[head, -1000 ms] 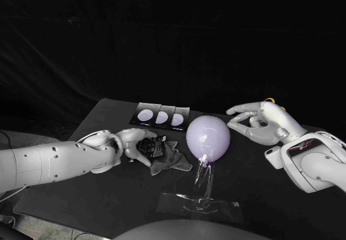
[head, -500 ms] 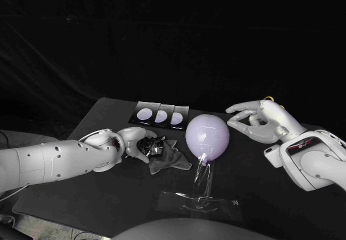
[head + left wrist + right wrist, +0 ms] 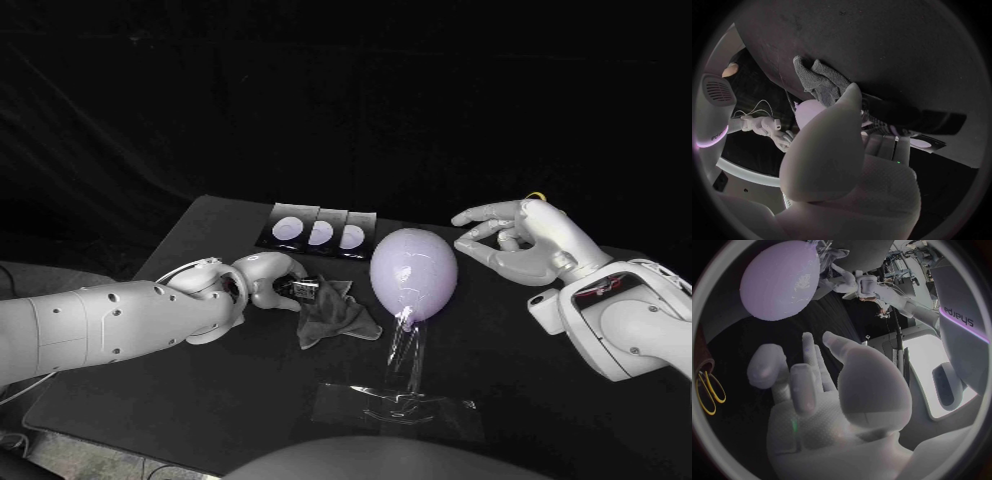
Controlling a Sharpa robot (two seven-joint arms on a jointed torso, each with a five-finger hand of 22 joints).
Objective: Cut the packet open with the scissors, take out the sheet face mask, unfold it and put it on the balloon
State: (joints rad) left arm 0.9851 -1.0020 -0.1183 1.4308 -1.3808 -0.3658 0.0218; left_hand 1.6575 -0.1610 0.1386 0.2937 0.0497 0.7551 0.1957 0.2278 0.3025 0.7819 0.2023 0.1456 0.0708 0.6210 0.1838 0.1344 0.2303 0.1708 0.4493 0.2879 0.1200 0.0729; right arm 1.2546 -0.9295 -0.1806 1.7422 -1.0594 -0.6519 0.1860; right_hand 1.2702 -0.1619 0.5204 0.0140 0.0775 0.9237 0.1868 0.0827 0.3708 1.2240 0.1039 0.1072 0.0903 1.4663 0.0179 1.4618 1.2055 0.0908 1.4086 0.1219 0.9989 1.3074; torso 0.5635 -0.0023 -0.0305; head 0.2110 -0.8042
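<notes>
As your left robot hand (image 3: 267, 282) tipped lower toward the black surface (image 3: 216, 380), it kept gripping the glossy black packet (image 3: 300, 290) beside the crumpled grey cloth, near the lilac balloon (image 3: 415, 270); your right robot hand (image 3: 516, 243) hung loosely curled, empty.

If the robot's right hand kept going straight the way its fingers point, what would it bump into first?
Probably the balloon. The right robot hand points toward it, with nothing between them. Depth is hard to judge, so it might slip past just behind it.
</notes>
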